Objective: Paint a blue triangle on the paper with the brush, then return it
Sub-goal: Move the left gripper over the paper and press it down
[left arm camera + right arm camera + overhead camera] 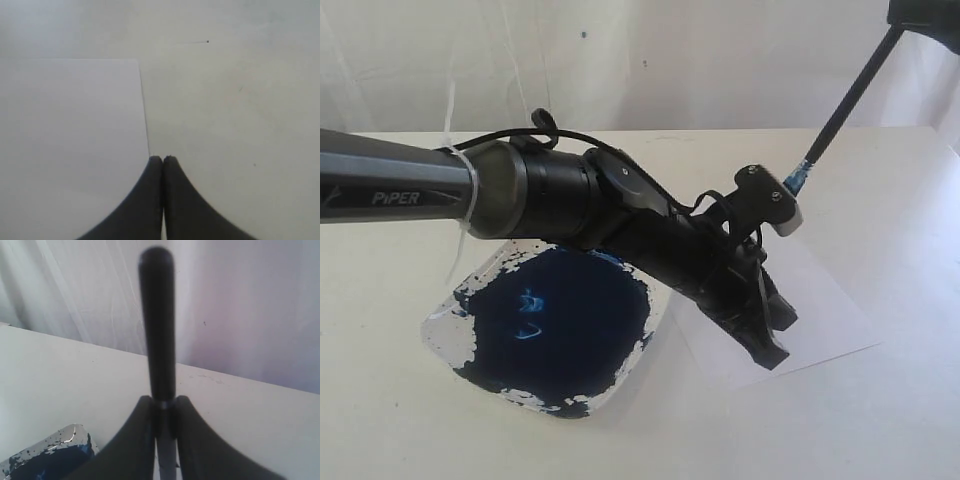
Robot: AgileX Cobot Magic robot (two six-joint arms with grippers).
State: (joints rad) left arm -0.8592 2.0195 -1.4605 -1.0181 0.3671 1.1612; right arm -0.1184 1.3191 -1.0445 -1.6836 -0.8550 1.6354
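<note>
lying on cream table (900, 430), paper (825, 310); curtain (250, 300), seemingly, behind.

The brush (157, 325) looks blurry past the right gripper's (162, 415) 2 fingers, and its hairy end is hidden behind them. The left arm (620, 215) covers much of the paper (830, 315).

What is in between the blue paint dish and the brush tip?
The left arm stretches across there, with its shut end effector low over the white paper. The exterior view shows it between the dish and the brush.
</note>
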